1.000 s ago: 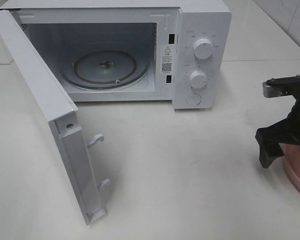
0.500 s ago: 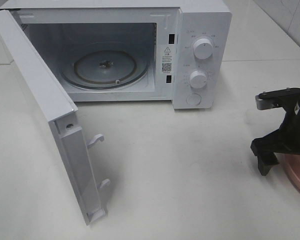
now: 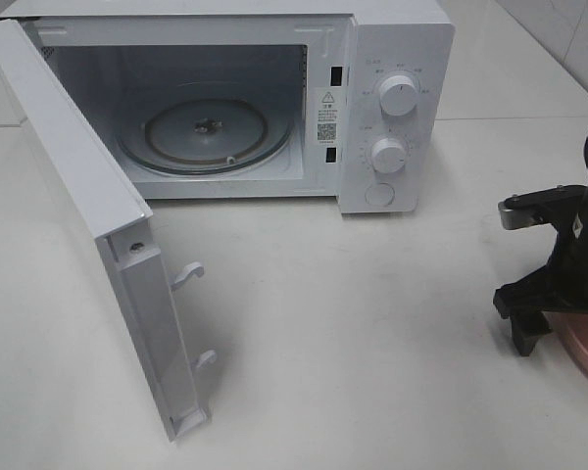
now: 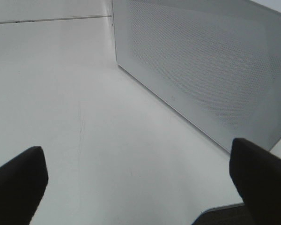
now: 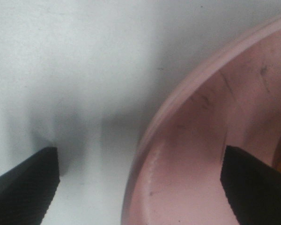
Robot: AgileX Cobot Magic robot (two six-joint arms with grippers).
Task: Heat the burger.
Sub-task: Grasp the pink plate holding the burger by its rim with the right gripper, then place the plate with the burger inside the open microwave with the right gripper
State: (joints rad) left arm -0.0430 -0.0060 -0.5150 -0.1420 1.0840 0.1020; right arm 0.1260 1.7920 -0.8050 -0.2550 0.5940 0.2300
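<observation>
The white microwave (image 3: 397, 59) stands at the far side, with its door (image 3: 78, 196) swung wide toward the near left and the glass turntable (image 3: 206, 132) bare inside. At the right edge of the high view lies the round pink plate (image 3: 583, 348), most of it out of frame. The right fingers (image 5: 23, 187) are spread wide and hold nothing. They straddle the plate's rim, one over the bare surface and the other over the inside of the plate.

I cannot make out the burger properly. A sliver of orange-brown at the edge of the right wrist view may be it, so I judge it sits on that plate, well apart from the oven. The left fingers (image 4: 16, 183) are also spread wide and empty, high over the surface beside the door's perforated outer face.

My main worry is the grip. If I pinch only the rim, the plate could tilt as it lifts and the burger could slide off or come apart. The rim could also slip out, as it looks smooth. On the way across, the plate could clip the oven's front frame.

The surface (image 3: 372, 343) is white, glossy and jointed in panels, with pale wall tiles at the far right.
</observation>
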